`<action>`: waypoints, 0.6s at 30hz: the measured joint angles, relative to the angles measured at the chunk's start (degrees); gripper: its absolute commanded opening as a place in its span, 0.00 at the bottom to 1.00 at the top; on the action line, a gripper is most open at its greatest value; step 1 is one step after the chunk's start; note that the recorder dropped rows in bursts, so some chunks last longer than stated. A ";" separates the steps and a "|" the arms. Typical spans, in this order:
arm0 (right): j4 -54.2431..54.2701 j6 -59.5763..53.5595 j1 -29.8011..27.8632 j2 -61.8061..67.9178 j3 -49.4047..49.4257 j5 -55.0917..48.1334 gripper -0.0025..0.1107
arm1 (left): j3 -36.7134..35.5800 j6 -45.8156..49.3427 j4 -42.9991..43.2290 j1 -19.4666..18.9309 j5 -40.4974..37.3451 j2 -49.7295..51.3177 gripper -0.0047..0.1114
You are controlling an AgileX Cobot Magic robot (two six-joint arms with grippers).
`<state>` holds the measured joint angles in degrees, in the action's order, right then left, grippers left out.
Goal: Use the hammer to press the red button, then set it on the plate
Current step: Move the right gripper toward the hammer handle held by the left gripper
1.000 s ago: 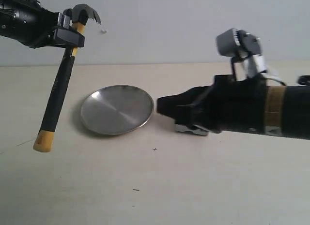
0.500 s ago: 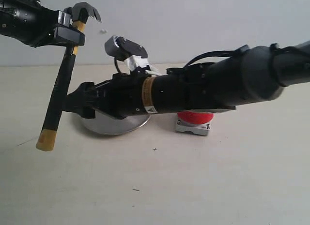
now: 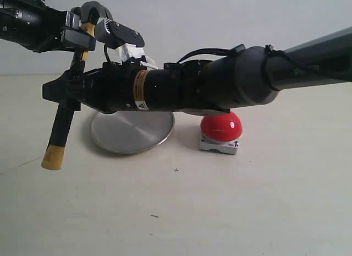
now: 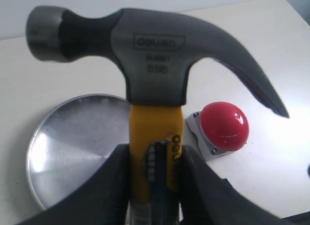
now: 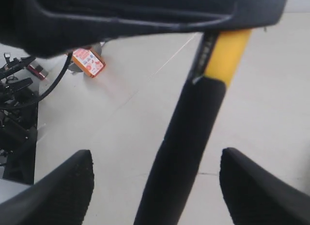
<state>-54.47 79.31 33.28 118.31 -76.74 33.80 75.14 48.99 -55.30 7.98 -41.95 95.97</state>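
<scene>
above the desk (image 3: 231, 212), left of the plate (image 3: 132, 136): the hammer (image 4: 155, 55) hangs head up, handle down and a little tilted. its yellow end is lowest and looks clear of the desk.

left claw (image 4: 156, 184): closed on the yellow neck just under the steel head, one jaw pressed to each side.

right claw (image 5: 156, 184): reaches across over the plate to the black part of the handle. jaws wide apart, handle between them, a gap showing on both sides. it holds nothing.

red button (image 3: 220, 126): on its grey base on the desk, just right of the plate, under the right arm, untouched.

handling, my estimate:
- stiff tool, no give anywhere.
- nearly all the weight is in the head, so it is top-heavy as held. a grip at the neck carries the weight well but leaves the handle free to swing.
- yellow neck looks smooth and hard, likely slippery. the black rubber should give better friction.
- best hold for the right claw: the upper black section, near the yellow. the head then stays close and should not twist in the jaws when it presses the dome.
</scene>
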 measured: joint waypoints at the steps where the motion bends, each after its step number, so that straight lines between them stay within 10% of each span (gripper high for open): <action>1: 0.14 -0.14 0.00 0.59 -0.16 0.00 0.62 | 0.00 0.00 0.00 0.00 0.00 0.00 0.04; 18: 2.18 -0.18 0.97 3.58 -3.93 -5.89 0.53 | 0.00 0.10 1.04 0.00 1.40 0.00 0.04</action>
<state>-52.29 79.13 34.25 121.88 -80.67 27.91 75.14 49.09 -54.26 7.98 -40.54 95.97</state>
